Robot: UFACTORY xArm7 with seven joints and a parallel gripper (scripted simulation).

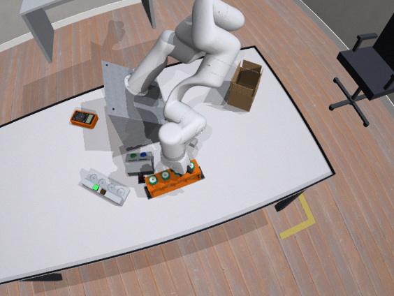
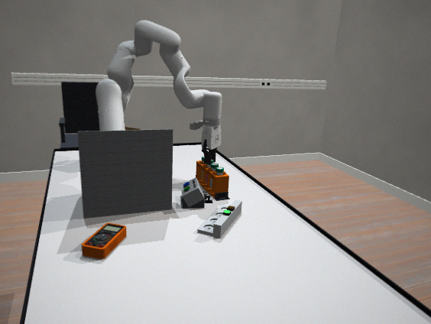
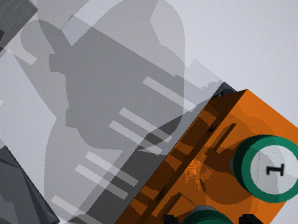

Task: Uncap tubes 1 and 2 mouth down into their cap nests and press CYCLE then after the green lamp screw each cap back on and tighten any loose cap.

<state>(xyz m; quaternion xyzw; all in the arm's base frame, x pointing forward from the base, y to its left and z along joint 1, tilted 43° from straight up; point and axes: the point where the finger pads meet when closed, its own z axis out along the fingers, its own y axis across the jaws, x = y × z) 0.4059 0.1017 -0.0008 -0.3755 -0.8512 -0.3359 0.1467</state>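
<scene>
Gripping a green cap at the far end of the orange station (image 1: 164, 190), the gripper (image 1: 184, 169) points straight down from the bent white arm (image 1: 181, 105). Cap 1 (image 3: 270, 169) sits on its tube. The cap tray (image 1: 115, 199) shows a green lamp (image 1: 96, 187); the key housing (image 1: 140, 165) stands just beside the station.

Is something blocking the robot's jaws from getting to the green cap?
No, nothing visible is in the way. The gripper is right down on the orange decapping station, with its jaws shut on a green cap, the one next to cap 1. Only the edge of the held cap shows, so its number cannot be read.
</scene>
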